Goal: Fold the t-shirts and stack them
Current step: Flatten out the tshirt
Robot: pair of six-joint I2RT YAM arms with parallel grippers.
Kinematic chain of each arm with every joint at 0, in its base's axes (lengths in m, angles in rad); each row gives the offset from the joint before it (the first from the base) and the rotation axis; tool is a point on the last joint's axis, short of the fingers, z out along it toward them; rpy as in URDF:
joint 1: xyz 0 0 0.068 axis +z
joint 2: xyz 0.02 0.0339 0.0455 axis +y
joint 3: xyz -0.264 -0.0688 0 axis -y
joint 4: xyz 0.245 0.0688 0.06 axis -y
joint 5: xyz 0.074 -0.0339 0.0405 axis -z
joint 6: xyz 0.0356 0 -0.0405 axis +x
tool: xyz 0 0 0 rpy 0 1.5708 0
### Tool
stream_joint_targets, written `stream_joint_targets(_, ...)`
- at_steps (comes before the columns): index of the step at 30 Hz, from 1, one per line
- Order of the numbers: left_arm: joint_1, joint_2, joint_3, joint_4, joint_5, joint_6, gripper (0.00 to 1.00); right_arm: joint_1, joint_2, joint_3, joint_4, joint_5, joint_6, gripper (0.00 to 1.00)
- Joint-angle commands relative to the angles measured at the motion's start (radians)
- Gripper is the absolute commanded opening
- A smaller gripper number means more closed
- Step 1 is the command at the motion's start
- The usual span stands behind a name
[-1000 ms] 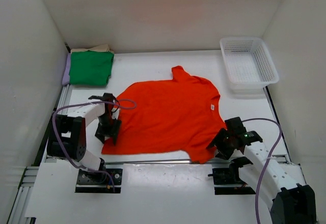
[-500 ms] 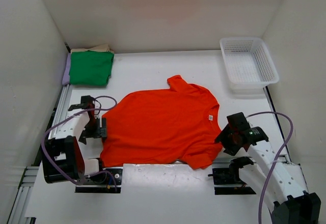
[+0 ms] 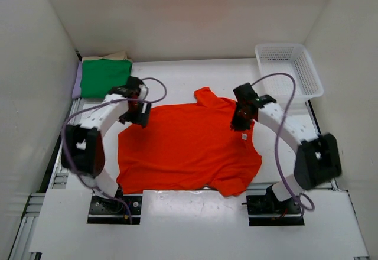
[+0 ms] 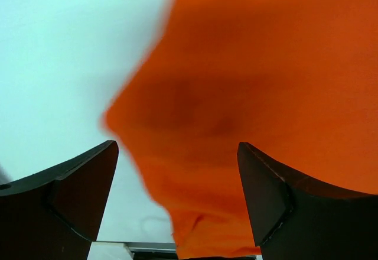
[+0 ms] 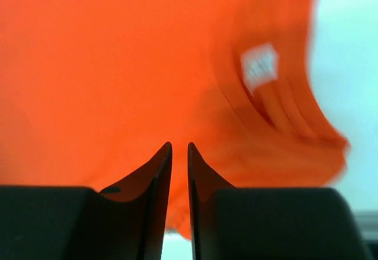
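- Folded pile in the far-left corner of the tabletop: green t-shirt on top, beige t-shirt showing behind it, lilac t-shirt showing along the left edge.
- Left gripper is just right of the pile, over the far-left corner of the orange t-shirt. Jaws are wide apart and hold nothing; the wrist view shows the cloth edge below and between them.
- Orange t-shirt lies spread flat mid-tabletop, well apart from the pile. Its near hem reaches the tabletop's near edge.
- Right gripper is over the shirt's far-right part, just beyond the white label. Jaws are almost together with only a thin slit between them. Can't tell if cloth is pinched.
- White mesh basket sits in the far-right corner, apart from the shirt.
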Motion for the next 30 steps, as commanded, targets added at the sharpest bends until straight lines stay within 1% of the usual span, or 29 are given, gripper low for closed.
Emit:
stream_joint_targets(1, -0.104, 0.198, 0.007, -0.031, 0.048, -0.001, 0.92, -0.003, 0.167, 0.089, 0.004, -0.043, -0.075, 0.20)
stream_joint_targets(2, -0.133, 0.235, 0.007, -0.031, 0.048, -0.001, 0.90, -0.003, 0.252, 0.132, 0.004, -0.044, -0.075, 0.20)
stream_joint_targets(5, -0.155, 0.361, 0.047, 0.010, 0.048, -0.001, 0.90, -0.028, 0.425, 0.198, -0.031, -0.053, -0.039, 0.19)
stream_joint_targets(7, -0.155, 0.424, 0.131, 0.019, 0.039, -0.001, 0.90, -0.043, 0.508, 0.284, -0.063, -0.080, -0.013, 0.19)
stream_joint_targets(8, -0.155, 0.490, 0.165, 0.028, 0.004, -0.001, 0.90, -0.058, 0.578, 0.319, -0.073, -0.080, -0.003, 0.19)
stream_joint_targets(9, -0.155, 0.524, 0.243, 0.028, -0.018, -0.001, 0.90, -0.068, 0.609, 0.355, -0.082, -0.080, 0.006, 0.19)
stream_joint_targets(10, -0.155, 0.556, 0.288, 0.039, -0.039, -0.001, 0.90, -0.086, 0.665, 0.438, -0.091, -0.050, 0.017, 0.20)
stream_joint_targets(11, -0.155, 0.623, 0.335, 0.050, -0.080, -0.001, 0.90, -0.097, 0.695, 0.491, -0.108, -0.039, 0.029, 0.20)
stream_joint_targets(12, -0.155, 0.659, 0.454, 0.050, -0.101, -0.001, 0.90, -0.107, 0.725, 0.551, -0.119, -0.027, 0.029, 0.20)
stream_joint_targets(13, -0.155, 0.694, 0.528, 0.059, -0.145, -0.001, 0.92, -0.130, 0.794, 0.699, -0.149, -0.018, 0.029, 0.20)
stream_joint_targets(14, -0.155, 0.772, 0.608, 0.059, -0.165, -0.001, 0.92, -0.143, 0.831, 0.787, -0.168, -0.018, 0.018, 0.22)
stream_joint_targets(15, -0.155, 0.810, 0.783, 0.059, -0.188, -0.001, 0.93, -0.164, 0.868, 0.879, -0.183, -0.007, 0.018, 0.24)
stream_joint_targets(16, -0.155, 0.847, 0.875, 0.059, -0.209, -0.001, 0.96, -0.173, 0.934, 0.968, -0.197, -0.007, -0.011, 0.25)
stream_joint_targets(17, -0.155, 0.904, 0.955, 0.059, -0.242, -0.001, 0.96, -0.183, 0.957, 1.119, -0.197, -0.016, -0.026, 0.25)
stream_joint_targets(19, -0.155, 0.918, 1.091, 0.079, -0.275, -0.001, 1.00, -0.195, 0.973, 1.188, -0.183, -0.062, -0.072, 0.32)
stream_joint_targets(20, -0.146, 0.918, 1.092, 0.091, -0.312, -0.001, 1.00, -0.195, 0.950, 1.188, -0.157, -0.114, -0.086, 0.36)
stream_joint_targets(21, -0.146, 0.867, 1.092, 0.100, -0.312, -0.001, 1.00, -0.195, 0.869, 1.098, -0.139, -0.131, -0.097, 0.45)
stream_joint_targets(22, -0.132, 0.830, 1.042, 0.100, -0.312, -0.001, 1.00, -0.195, 0.811, 1.018, -0.114, -0.142, -0.115, 0.48)
stream_joint_targets(23, -0.132, 0.782, 0.999, 0.100, -0.302, -0.001, 1.00, -0.195, 0.743, 0.922, -0.037, -0.152, -0.126, 0.52)
stream_joint_targets(24, -0.113, 0.662, 0.941, 0.100, -0.288, -0.001, 1.00, -0.195, 0.594, 0.819, 0.002, -0.153, -0.126, 0.54)
stream_joint_targets(25, -0.089, 0.589, 0.790, 0.100, -0.261, -0.001, 1.00, -0.183, 0.519, 0.624, 0.034, -0.134, -0.140, 0.58)
stream_joint_targets(26, -0.075, 0.516, 0.706, 0.100, -0.224, -0.001, 1.00, -0.174, 0.450, 0.540, 0.056, -0.117, -0.140, 0.58)
stream_joint_targets(27, -0.060, 0.380, 0.623, 0.100, -0.151, -0.001, 1.00, -0.173, 0.339, 0.472, 0.056, -0.102, -0.131, 0.59)
stream_joint_targets(28, -0.023, 0.321, 0.548, 0.100, -0.124, -0.001, 1.00, -0.173, 0.292, 0.411, 0.056, -0.102, -0.121, 0.59)
stream_joint_targets(29, -0.002, 0.270, 0.415, 0.100, -0.098, -0.001, 1.00, -0.173, 0.252, 0.304, 0.036, -0.102, -0.093, 0.59)
stream_joint_targets(30, 0.020, 0.195, 0.356, 0.100, -0.064, -0.001, 1.00, -0.173, 0.183, 0.250, 0.024, -0.120, -0.080, 0.59)
